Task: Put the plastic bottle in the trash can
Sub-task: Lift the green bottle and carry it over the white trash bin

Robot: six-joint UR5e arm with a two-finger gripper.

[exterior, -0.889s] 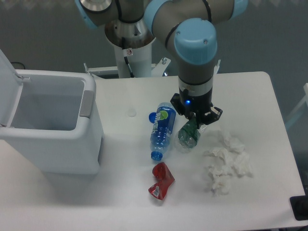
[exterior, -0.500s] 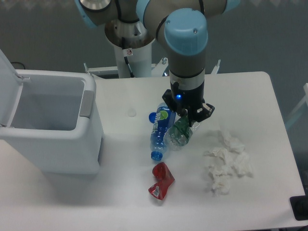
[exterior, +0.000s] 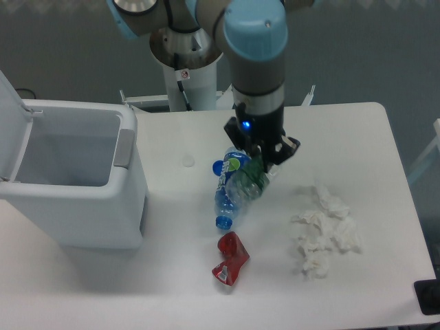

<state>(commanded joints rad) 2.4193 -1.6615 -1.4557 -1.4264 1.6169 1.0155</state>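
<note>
Gripper: the gripper (exterior: 263, 165) is seen clenched on the upper, green-labelled part of the plastic bottle (exterior: 249, 184), its fingers pointing straight down from the arm's wrist.
Bottle position: the plastic bottle is held tilted, its clear dented lower end angled down and to the image left; it appears lifted off the table (exterior: 357, 137), though how far cannot be told from this single view. It overlaps the blue bottle (exterior: 229, 185) in the picture; whether the two touch cannot be told.
Trash can: the trash can (exterior: 69, 179) is seen at the image left with its lid raised and the opening uncovered; nothing can be made out inside it.
Done: the grasp is judged complete, and the lift seems begun.
Left: the bottle is well apart from the bin, so the carry across the table, the positioning over the opening and the release are all judged yet to be done.
Other items: a crushed red can (exterior: 231, 258) lies near the front edge, and crumpled white tissue (exterior: 323, 230) lies to the image right; neither is touched.
</note>
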